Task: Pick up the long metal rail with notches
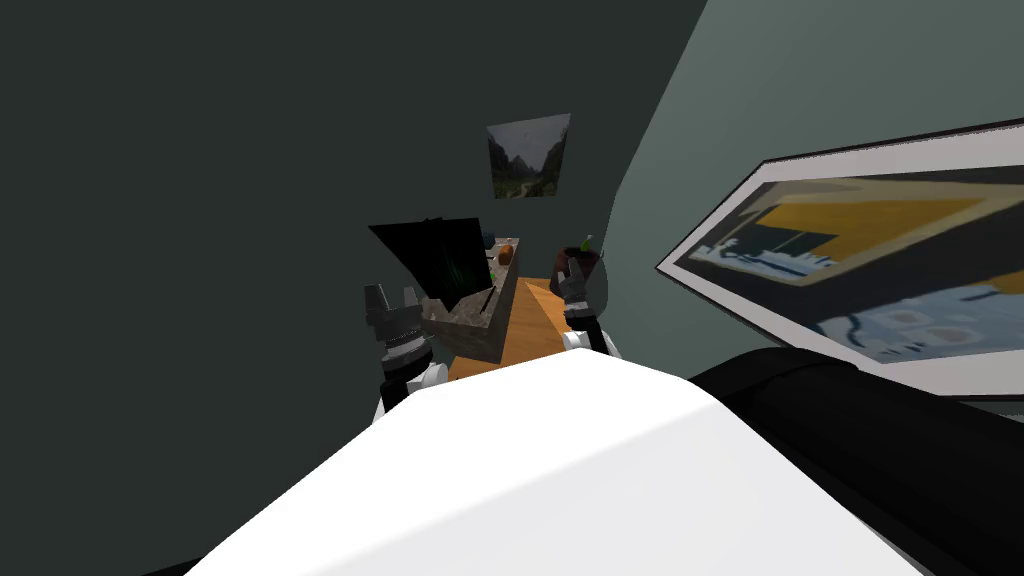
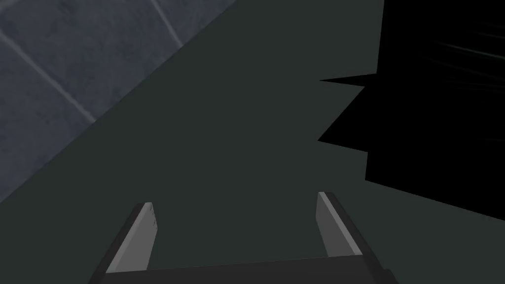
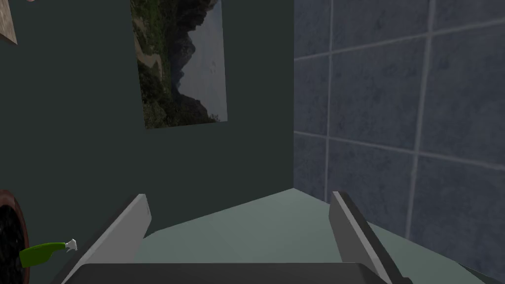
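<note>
A thin dark bar (image 1: 487,298), possibly the rail, lies on a stone-topped counter (image 1: 470,318) ahead of me; its notches cannot be made out. My left gripper (image 1: 391,298) is raised just left of the counter's near corner, fingers open and empty. In the left wrist view, the left gripper (image 2: 234,199) faces a dark wall. My right gripper (image 1: 573,275) is held up to the right of the counter, over the orange floor. The right gripper (image 3: 240,195) is also open with nothing between its fingers.
A black slab (image 1: 440,258) stands on the counter, with an orange object (image 1: 506,254) and small green items behind it. A dark round pot (image 1: 580,262) holding a green-handled tool (image 3: 44,252) sits near the right gripper. Walls close in on both sides; orange floor (image 1: 535,325) runs between.
</note>
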Controlling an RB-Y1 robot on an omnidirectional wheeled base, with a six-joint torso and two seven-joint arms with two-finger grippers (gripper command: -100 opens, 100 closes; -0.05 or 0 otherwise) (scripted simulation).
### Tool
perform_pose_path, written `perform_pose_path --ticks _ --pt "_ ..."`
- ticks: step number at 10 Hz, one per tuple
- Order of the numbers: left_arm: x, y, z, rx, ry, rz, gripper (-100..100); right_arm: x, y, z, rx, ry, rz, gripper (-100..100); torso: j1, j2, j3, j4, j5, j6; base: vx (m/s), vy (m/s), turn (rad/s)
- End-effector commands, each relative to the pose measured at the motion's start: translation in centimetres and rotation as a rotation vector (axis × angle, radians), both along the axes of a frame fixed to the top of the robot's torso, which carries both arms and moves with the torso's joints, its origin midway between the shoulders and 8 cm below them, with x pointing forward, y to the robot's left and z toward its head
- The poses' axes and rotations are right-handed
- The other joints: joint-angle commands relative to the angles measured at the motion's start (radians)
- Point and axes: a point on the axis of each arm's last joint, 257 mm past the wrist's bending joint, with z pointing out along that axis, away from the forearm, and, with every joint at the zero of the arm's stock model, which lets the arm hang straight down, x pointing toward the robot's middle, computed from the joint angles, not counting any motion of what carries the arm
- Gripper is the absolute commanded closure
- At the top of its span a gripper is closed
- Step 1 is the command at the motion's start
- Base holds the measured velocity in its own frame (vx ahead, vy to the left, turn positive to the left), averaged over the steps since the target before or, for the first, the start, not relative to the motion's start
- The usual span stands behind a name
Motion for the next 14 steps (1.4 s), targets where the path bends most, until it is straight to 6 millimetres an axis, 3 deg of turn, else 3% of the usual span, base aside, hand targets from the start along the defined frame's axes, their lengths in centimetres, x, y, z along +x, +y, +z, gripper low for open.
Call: perform_pose_path --ticks 1,7,8,10,11,14 --pt "0.2 0.0 -0.7 0.029 0.023 -0.005 -100 0.0 0.0 0.0 0.000 0.000 0.000 0 0.000 0.000 0.000 0.000 0.000 0.000 0.001 -0.016 -0.059" --pt "1.1 1.8 -6.7 0.226 0.225 -0.002 -100 0.0 0.0 0.0 0.000 0.000 0.000 0 -0.004 0.000 0.000 0.000 -0.001 0.000 0.002 -0.056 -0.110" --pt "1.1 1.7 -6.7 0.240 0.227 -0.008 -100 0.0 0.0 0.0 0.000 0.000 0.000 0 -0.005 0.001 0.000 0.000 -0.001 0.000 -0.005 -0.050 -0.053" --pt "1.2 3.3 -9.4 0.322 0.319 0.006 -100 0.0 0.0 0.0 0.000 0.000 0.000 0 -0.003 0.000 0.000 0.000 -0.001 0.000 0.008 -0.059 -0.142" --pt "1.2 3.2 -9.4 0.338 0.320 -0.001 -100 0.0 0.0 0.0 0.000 0.000 0.000 0 -0.004 0.000 0.000 0.000 -0.001 0.000 0.001 -0.057 -0.050" --pt "1.1 5.1 -12.1 0.438 0.419 0.011 -100 0.0 0.0 0.0 0.000 0.000 0.000 0 -0.003 0.001 0.001 0.000 -0.001 0.000 -0.009 -0.059 -0.092"
